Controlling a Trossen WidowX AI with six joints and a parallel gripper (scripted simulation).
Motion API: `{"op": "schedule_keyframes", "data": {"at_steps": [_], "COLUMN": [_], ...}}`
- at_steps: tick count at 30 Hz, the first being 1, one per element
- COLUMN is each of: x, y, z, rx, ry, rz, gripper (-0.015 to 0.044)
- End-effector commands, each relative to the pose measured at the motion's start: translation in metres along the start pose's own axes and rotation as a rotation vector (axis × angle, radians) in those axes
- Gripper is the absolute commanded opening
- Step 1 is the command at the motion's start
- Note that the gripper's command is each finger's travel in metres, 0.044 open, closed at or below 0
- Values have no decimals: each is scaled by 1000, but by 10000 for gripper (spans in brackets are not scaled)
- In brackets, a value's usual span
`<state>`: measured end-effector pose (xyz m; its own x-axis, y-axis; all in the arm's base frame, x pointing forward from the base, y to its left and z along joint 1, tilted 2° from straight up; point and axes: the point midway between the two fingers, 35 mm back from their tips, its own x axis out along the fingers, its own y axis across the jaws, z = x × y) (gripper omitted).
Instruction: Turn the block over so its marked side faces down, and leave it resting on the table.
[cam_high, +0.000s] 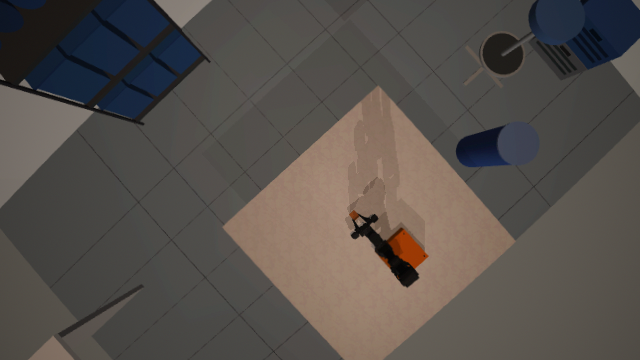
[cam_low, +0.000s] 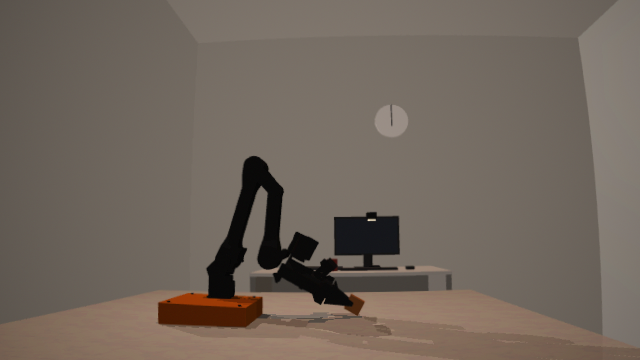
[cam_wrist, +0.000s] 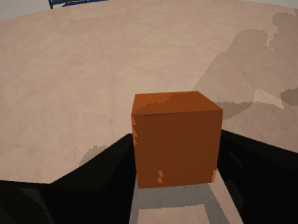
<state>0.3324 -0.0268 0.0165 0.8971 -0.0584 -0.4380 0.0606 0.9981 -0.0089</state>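
Observation:
An orange block (cam_high: 354, 215) (cam_low: 356, 304) (cam_wrist: 176, 150) is held between the two black fingers of my gripper (cam_high: 354, 218) (cam_low: 351, 303) (cam_wrist: 173, 139), which is shut on it. In the exterior view the block is tilted, and its lowest corner is close above the table (cam_low: 430, 310) (cam_high: 300, 200). The gripper slants down and forward, away from the arm's base. In the wrist view two plain orange faces of the block show. No marked side can be made out, and the other faces are hidden.
The arm's orange base (cam_high: 411, 250) (cam_low: 202, 310) stands on the table behind the gripper. Shadows of the arm fall over the table beyond the block. A desk with a monitor (cam_low: 366, 235) stands in the background. A blue cylinder (cam_high: 518, 143) is off the table.

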Motion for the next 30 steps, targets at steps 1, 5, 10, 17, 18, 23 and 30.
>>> {"op": "schedule_keyframes", "data": {"at_steps": [1,5,10,17,18,23,30], "x": [0,0,0,0,0,0,0], "y": [0,0,0,0,0,0,0], "z": [0,0,0,0,0,0,0], "rx": [-2,-2,-2,-2,-2,-2,-2], "ry": [0,0,0,0,0,0,0], "rz": [4,4,4,4,4,4,4], "gripper": [26,131,263,440,440,440,440]}}
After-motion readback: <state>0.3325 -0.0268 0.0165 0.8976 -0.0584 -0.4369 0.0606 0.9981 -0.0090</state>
